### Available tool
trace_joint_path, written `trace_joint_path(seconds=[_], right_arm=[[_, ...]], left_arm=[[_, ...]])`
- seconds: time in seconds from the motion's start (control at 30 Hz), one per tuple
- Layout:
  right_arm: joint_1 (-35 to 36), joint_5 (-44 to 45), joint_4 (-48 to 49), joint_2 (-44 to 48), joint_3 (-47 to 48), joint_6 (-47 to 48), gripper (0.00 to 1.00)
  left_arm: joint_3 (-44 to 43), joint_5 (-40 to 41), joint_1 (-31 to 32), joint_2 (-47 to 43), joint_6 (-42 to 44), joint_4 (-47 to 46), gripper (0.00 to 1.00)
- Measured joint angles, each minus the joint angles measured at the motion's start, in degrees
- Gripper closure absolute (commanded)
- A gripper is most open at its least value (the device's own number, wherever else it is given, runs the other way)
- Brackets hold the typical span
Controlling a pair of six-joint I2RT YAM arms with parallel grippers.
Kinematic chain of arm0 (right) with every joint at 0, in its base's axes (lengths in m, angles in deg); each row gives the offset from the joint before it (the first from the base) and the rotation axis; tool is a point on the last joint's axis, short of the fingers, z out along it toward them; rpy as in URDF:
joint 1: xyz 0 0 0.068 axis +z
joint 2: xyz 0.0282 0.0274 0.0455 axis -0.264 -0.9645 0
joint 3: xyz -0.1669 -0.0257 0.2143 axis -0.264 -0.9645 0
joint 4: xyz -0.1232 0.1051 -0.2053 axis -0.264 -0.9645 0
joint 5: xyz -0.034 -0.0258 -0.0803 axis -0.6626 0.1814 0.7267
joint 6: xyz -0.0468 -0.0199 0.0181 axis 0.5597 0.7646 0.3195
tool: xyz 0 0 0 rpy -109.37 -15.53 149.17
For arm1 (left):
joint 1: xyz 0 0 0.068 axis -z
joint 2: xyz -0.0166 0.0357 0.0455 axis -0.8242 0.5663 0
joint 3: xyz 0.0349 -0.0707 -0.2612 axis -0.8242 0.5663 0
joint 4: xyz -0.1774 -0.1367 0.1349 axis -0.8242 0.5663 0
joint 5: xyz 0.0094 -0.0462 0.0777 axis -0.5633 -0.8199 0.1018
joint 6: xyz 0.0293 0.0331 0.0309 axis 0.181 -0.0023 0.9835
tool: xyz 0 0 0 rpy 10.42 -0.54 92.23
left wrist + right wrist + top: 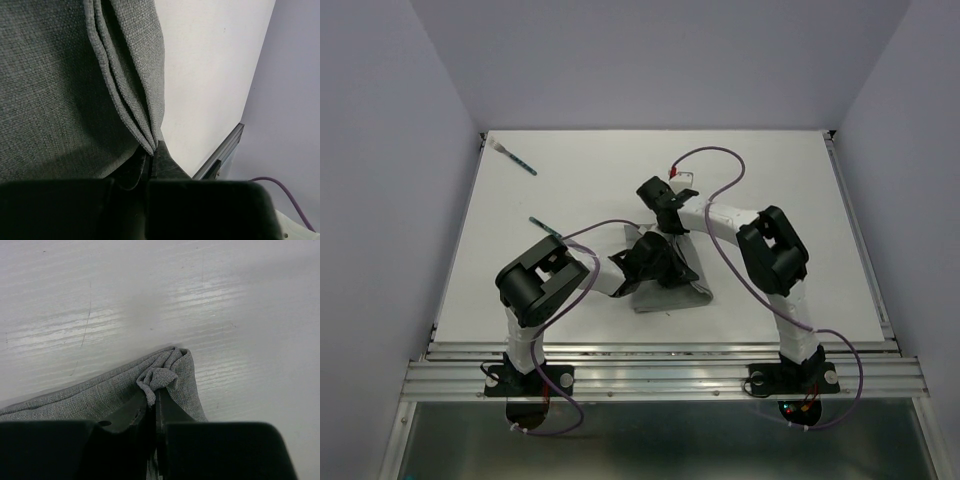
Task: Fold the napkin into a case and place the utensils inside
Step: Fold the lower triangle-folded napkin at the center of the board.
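Napkin (670, 297) folded in layers, centre of table (800, 220). Left gripper (151, 152) pinched tight on layered edge; right gripper (152, 400) clamped on bunched corner. Far utensil (520, 160) at back-left corner; near utensil (546, 228) beside left arm.

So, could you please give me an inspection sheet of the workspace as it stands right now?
Surface: white table, faint scuff marks, no spills seen.
Job's things: grey napkin mid-table, partly folded in layers; two teal-handled utensils lie outside it, one at the far left, the other by the left arm.
Clutter: nothing seen.
Pincers: left pincer shut on the napkin's layered edge; right pincer shut on a bunched napkin corner.
Cables: purple cables loop loosely over the right arm and beside both bases.
Surroundings: pale lilac walls; metal rail along the near edge.
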Motion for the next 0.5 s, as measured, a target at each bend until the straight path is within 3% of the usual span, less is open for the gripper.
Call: trace_joint_path(seconds=[0.17,0.5], right_arm=[[-0.22,-1.60,2.32,2.64,-3.69,1.46,0.48],[-1.40,-9.05,2.60,8.48,-9.60,4.92,0.41]], left_arm=[[0.09,-1.11,0.00,-0.02,0.76,-0.42,1.00],[3.48,-5.25,0.04,-2.38,3.96,-5.62,1.00]])
